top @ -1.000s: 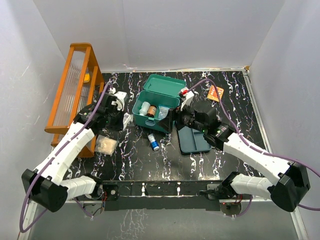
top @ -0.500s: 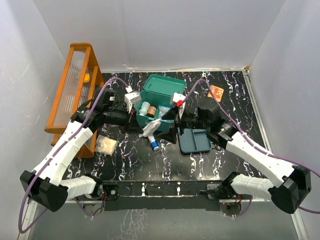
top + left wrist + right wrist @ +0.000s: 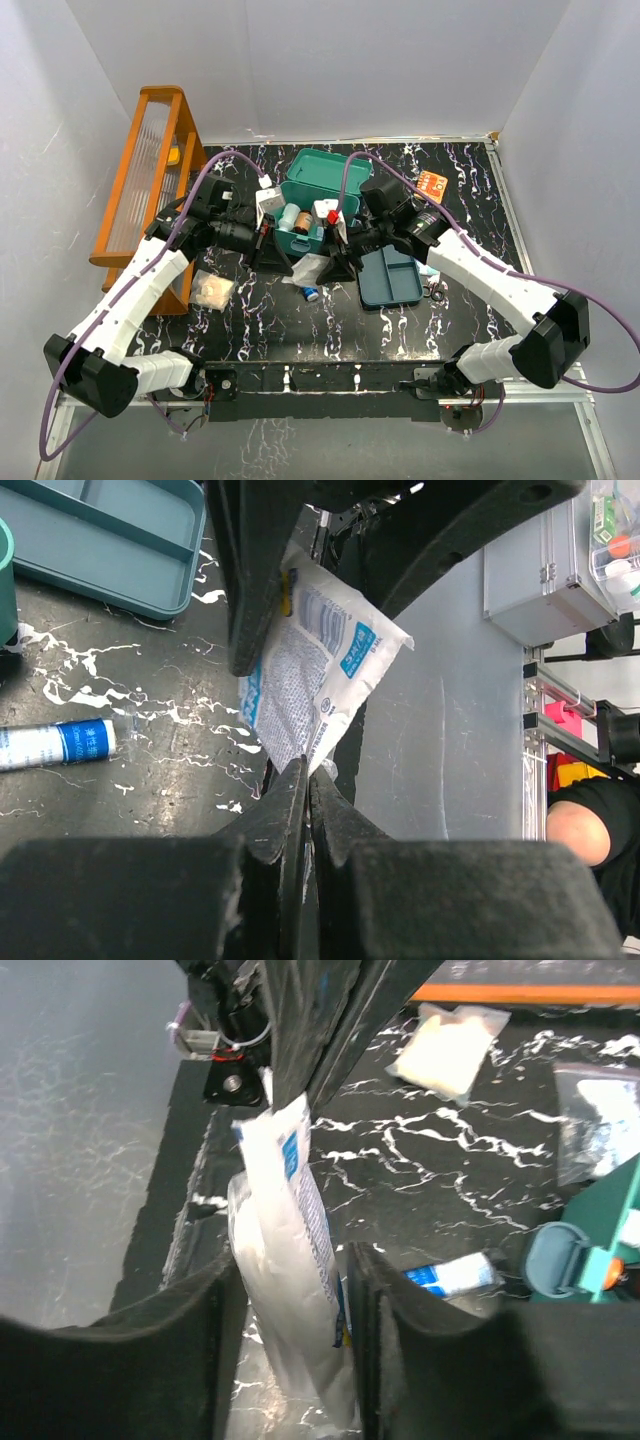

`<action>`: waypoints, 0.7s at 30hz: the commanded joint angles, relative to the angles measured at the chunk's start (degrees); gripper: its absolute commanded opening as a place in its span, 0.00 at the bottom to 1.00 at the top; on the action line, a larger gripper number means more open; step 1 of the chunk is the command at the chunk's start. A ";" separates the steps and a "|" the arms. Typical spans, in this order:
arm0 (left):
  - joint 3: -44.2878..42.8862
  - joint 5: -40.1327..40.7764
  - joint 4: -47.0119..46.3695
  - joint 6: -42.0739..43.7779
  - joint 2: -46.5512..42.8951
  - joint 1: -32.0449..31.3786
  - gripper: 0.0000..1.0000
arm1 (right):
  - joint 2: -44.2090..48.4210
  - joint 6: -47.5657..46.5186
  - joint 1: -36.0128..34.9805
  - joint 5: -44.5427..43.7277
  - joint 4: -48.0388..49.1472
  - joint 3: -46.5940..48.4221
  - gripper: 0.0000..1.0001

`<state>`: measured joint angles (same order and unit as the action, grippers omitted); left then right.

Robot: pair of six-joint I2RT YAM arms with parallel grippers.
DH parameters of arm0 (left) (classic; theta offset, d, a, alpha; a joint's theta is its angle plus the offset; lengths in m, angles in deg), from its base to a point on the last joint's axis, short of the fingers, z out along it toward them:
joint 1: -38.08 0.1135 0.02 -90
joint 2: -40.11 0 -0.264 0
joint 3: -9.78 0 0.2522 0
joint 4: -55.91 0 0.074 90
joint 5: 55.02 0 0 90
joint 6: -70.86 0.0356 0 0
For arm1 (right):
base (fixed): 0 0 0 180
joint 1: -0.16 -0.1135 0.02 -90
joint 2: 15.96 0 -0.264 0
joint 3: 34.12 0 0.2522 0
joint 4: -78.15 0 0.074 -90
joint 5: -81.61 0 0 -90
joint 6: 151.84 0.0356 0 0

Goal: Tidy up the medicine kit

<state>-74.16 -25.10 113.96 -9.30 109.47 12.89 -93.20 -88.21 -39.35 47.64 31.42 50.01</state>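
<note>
The medicine kit (image 3: 318, 196) is a teal box standing open at the back middle, with small bottles (image 3: 297, 218) inside. Its teal tray insert (image 3: 390, 280) lies on the table to the right, also seen as the tray (image 3: 100, 530). In front of the box a white packet with blue print (image 3: 308, 267) hangs above the table between both grippers. My left gripper (image 3: 305, 770) is shut on one corner of the packet (image 3: 315, 660). My right gripper (image 3: 295, 1260) has its jaws closing around the packet (image 3: 285, 1230) at the other end.
A small blue-and-white tube (image 3: 311, 293) lies on the table under the packet. A beige packet (image 3: 212, 290) lies at the left by the orange wooden rack (image 3: 150, 180). An orange sachet (image 3: 431, 185) lies at the back right. A clear bag (image 3: 600, 1120) lies near the box.
My left gripper has carried the packet rightward in front of the box. My right gripper swung left to meet it and its jaws have narrowed around the packet.
</note>
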 commanded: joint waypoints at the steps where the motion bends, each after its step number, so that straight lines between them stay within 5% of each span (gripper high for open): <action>1: 0.22 -2.35 0.45 1.40 -1.71 0.19 0.00 | 0.92 -2.73 0.11 3.99 -4.94 2.92 0.35; 4: 0.12 -1.15 -0.16 0.58 -1.65 0.14 0.00 | 1.03 0.18 0.09 2.87 -4.39 3.05 0.27; 8: -0.02 -0.60 -1.30 -0.67 -1.51 0.14 0.12 | 1.54 3.40 0.09 2.67 -4.25 2.78 0.12; 13: 1.36 4.34 -8.39 -6.03 -3.93 0.14 0.56 | 3.84 10.60 0.13 0.00 0.36 -0.55 0.08; 16: 3.62 11.86 -15.30 -10.58 -6.94 0.10 0.69 | 6.12 16.83 0.10 -4.84 5.44 -4.04 0.09; 21: 9.69 30.37 -27.83 -18.00 -12.54 0.14 0.76 | 9.52 31.88 0.13 -20.46 15.86 -8.65 0.08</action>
<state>-67.62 -9.97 98.20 -20.31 101.69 12.89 -86.64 -70.09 -39.37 40.34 35.29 43.32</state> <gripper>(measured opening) 0.746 0.119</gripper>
